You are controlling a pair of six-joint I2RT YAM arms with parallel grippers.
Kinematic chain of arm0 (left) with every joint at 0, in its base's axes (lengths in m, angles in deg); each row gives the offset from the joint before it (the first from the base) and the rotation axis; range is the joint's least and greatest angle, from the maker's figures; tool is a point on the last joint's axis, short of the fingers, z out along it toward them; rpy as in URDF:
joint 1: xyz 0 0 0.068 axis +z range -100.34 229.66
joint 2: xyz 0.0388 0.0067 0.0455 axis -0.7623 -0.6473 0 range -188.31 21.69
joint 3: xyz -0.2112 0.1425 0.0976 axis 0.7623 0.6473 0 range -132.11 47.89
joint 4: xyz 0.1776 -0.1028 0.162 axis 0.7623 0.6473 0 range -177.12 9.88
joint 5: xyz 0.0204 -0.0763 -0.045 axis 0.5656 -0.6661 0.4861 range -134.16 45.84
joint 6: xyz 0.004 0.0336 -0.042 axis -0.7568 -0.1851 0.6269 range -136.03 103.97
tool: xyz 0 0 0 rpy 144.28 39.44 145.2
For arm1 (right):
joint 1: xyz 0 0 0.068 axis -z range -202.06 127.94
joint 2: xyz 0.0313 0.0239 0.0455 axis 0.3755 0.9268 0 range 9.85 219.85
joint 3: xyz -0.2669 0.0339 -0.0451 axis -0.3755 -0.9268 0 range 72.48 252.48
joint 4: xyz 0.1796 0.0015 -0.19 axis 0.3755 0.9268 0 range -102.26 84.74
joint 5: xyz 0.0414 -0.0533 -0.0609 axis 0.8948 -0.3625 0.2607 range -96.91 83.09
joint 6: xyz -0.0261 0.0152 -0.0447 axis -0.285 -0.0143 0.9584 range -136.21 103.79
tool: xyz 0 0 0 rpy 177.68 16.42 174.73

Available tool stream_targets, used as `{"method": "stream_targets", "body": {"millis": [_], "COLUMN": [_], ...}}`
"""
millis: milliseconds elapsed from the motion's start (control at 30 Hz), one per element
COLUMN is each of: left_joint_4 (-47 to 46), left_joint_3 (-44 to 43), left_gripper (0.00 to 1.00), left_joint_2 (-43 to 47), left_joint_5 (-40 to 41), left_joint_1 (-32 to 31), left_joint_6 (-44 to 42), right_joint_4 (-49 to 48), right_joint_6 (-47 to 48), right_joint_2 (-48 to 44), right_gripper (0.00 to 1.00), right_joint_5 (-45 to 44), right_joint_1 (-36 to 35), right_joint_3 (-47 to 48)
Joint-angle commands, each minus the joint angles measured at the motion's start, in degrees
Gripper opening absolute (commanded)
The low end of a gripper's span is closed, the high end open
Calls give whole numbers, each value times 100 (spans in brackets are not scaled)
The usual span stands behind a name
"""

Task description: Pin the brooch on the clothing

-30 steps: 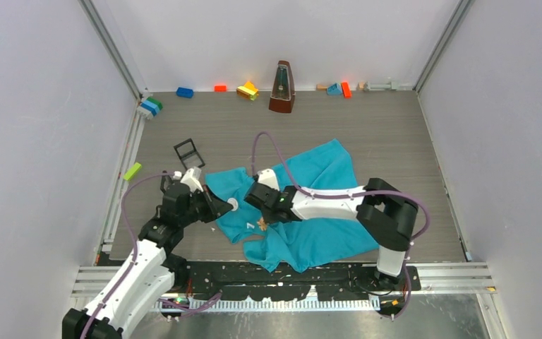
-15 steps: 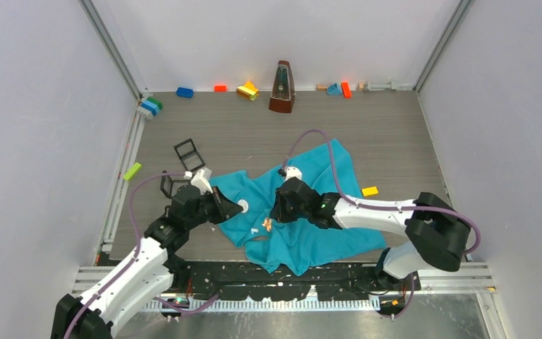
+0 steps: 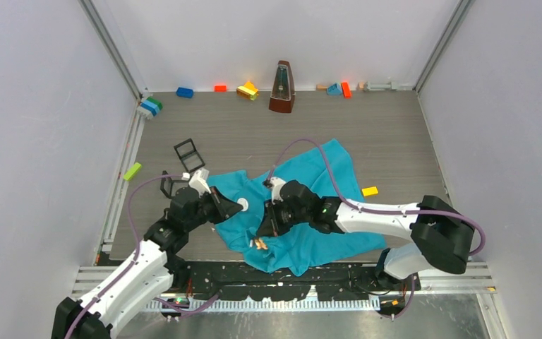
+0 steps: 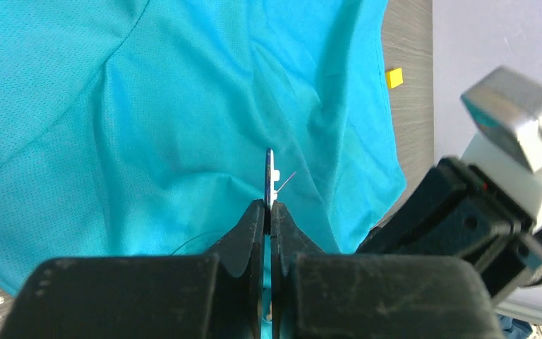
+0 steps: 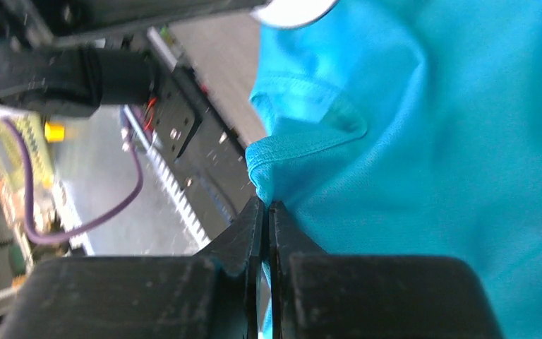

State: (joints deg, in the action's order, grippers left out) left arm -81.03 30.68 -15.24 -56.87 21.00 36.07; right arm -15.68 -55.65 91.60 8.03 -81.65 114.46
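Note:
The teal-blue T-shirt (image 3: 317, 212) lies crumpled in the middle of the table. My left gripper (image 3: 231, 207) is shut on the brooch (image 3: 243, 205), a small white round disc held just over the shirt's left part. In the left wrist view the brooch (image 4: 269, 169) shows edge-on between the closed jaws (image 4: 268, 206), with a thin pin sticking out to the right, over the shirt (image 4: 148, 120). My right gripper (image 3: 264, 227) is shut on a hemmed edge of the shirt (image 5: 282, 152); its jaws (image 5: 266, 205) pinch the fabric. The brooch (image 5: 293, 7) shows at the top of the right wrist view.
A metronome (image 3: 281, 87) and several coloured bricks (image 3: 247, 90) stand along the back wall. Two black frames (image 3: 188, 153) lie left of the shirt, a green brick (image 3: 133, 171) by the left rail, a yellow brick (image 3: 370, 191) to the shirt's right.
My right gripper has moved toward the near edge and left, drawing the pinched shirt fold with it. My left gripper with the brooch shifted slightly right, then held still.

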Motion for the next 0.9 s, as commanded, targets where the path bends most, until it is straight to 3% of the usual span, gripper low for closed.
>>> {"method": "stream_targets", "body": {"millis": [0, 167, 267, 400, 533, 667, 867], "left_joint_4": [83, 313, 307, 338, 432, 389, 813], "left_joint_3": [-162, -231, -144, -63, -17, 103, 253], "left_gripper": [0, 0, 0, 0, 0, 0, 0], "left_joint_2": [101, 119, 120, 155, 194, 183, 541], "left_joint_5": [203, 256, 234, 197, 199, 67, 167], "left_joint_1": [-16, 10, 19, 19, 19, 19, 10], "left_joint_6": [-164, -288, -271, -347, -437, -328, -175], "right_joint_4": [-257, -36, -10, 546, 983, 1491, 1392], "right_joint_6": [213, 277, 223, 286, 142, -45, 30], "right_joint_2": [193, 530, 425, -97, -616, -540, 122], "right_gripper": [1, 4, 20, 41, 50, 52, 50], "right_joint_5": [1053, 1330, 1248, 333, -746, -1657, -1583], "right_joint_1": [-356, -804, -876, -855, -652, -403, -455], "right_joint_3": [47, 331, 349, 448, 534, 678, 1063]}}
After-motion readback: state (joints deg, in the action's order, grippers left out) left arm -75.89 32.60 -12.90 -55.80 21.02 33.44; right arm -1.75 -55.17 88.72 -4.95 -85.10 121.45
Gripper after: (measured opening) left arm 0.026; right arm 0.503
